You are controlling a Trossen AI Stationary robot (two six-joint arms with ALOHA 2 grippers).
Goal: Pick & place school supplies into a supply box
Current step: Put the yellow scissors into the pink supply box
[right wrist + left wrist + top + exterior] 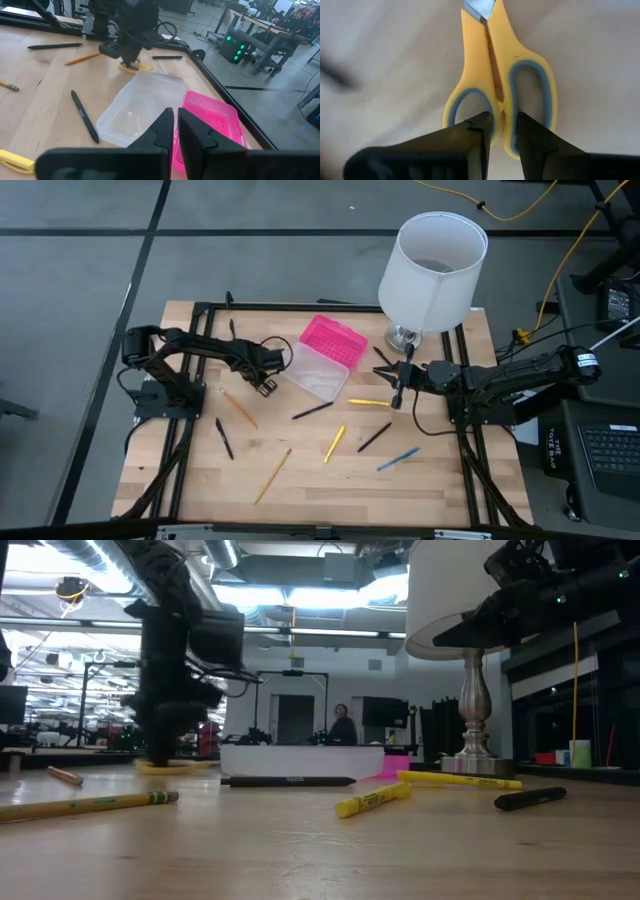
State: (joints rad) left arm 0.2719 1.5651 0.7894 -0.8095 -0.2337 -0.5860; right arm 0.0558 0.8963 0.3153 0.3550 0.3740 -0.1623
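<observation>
The yellow-handled scissors [495, 70] lie flat on the wood table by the clear half [318, 374] of the supply box; its pink half [335, 340] lies open beside it. My left gripper [502, 131] reaches down on the scissors' handles, also seen from the right wrist [129, 61]. My right gripper [176, 125] is shut on nothing and hovers near the lamp base over a yellow pen [368, 402]. Pens and pencils lie scattered on the table: an orange pencil [240, 410], a yellow marker [334, 444], a blue pen [398, 459]. My left gripper has one fingertip [481, 125] in each finger loop of the scissors. It pinches the two inner bars of the handles [501, 107] between them. The fingers come from above, pointing down. The scissors lie flat on the table [165, 768].
A white lamp [432, 270] stands at the table's far right corner, beside the pink half. Black pens [312, 411] [224, 438] [375, 437] and a tan pencil [272, 476] lie across the middle and near part. A black frame [300, 307] edges the table. A person [342, 725] stands far behind.
</observation>
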